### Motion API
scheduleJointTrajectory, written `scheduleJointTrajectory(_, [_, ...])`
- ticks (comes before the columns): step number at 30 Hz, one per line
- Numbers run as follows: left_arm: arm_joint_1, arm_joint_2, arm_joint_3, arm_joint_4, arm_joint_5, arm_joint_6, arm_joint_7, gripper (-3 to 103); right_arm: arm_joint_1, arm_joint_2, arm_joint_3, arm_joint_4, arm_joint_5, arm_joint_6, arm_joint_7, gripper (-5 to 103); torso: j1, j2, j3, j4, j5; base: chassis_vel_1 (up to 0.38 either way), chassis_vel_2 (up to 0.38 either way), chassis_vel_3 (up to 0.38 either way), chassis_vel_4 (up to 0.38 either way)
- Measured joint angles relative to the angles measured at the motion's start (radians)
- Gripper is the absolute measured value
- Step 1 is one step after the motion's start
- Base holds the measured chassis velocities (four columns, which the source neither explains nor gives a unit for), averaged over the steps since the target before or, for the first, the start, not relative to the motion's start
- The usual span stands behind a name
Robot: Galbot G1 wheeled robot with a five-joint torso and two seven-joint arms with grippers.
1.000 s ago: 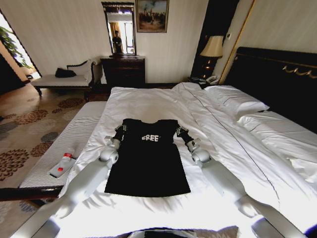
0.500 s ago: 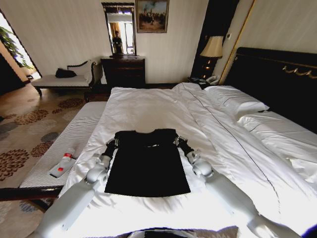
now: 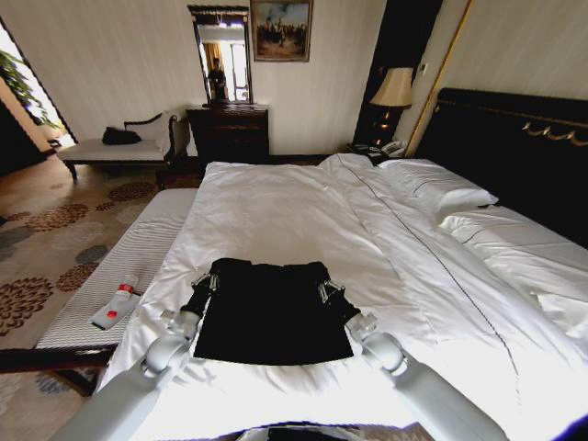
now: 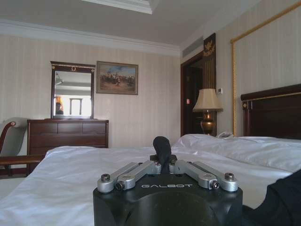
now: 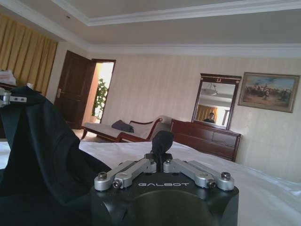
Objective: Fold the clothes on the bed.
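The T-shirt (image 3: 273, 312) lay on the near part of the bed (image 3: 303, 202), on the white duvet (image 3: 276, 207), its upper edge raised and drawn back over the body so that the lettering was hidden. It sat nearer the bed's left edge than the pillows (image 3: 441, 188) on the right.

The left gripper (image 3: 204, 279) was at the shirt's upper left corner, its arm reaching in from the lower left. In the left wrist view the left gripper's (image 4: 162, 149) dark fingers were pressed together into 1 point; black cloth showed at the edge of that view, but whether any cloth sat between the fingers could not be told.

The right gripper (image 3: 323, 291) was at the shirt's upper right corner. In the right wrist view its (image 5: 162, 141) fingers were likewise closed tight together, with the shirt (image 5: 42, 155) hanging as a raised black fold just beside it; a pinch on the cloth could not be made out there. At the far edge of that view the left gripper (image 5: 7, 98) showed above the top of the lifted fold.

Left of the bed stood a striped bench (image 3: 119, 276) with a bottle (image 3: 116, 306) lying on it. A dresser (image 3: 230, 130) with a mirror (image 3: 222, 53) stood against the far wall, and a lamp (image 3: 394, 89) stood by the headboard (image 3: 514, 147).
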Motion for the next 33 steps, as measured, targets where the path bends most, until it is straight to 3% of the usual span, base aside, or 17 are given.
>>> scheduleJointTrajectory(19, [0.096,0.02,-0.086,-0.003,0.037,-0.049,0.036,1,-0.258,0.024,0.143,0.094,-0.109,0.067,-0.008,1,0.0,0.0,0.0,-0.0005,-0.0003,0.0,0.0,0.0,0.0])
scheduleJointTrajectory(33, [0.19,-0.009,-0.109,-0.02,0.085,-0.075,0.047,1,-0.365,0.065,0.164,0.075,-0.198,0.137,-0.014,1,0.0,0.0,0.0,-0.0006,-0.0001,0.0,0.0,0.0,0.0])
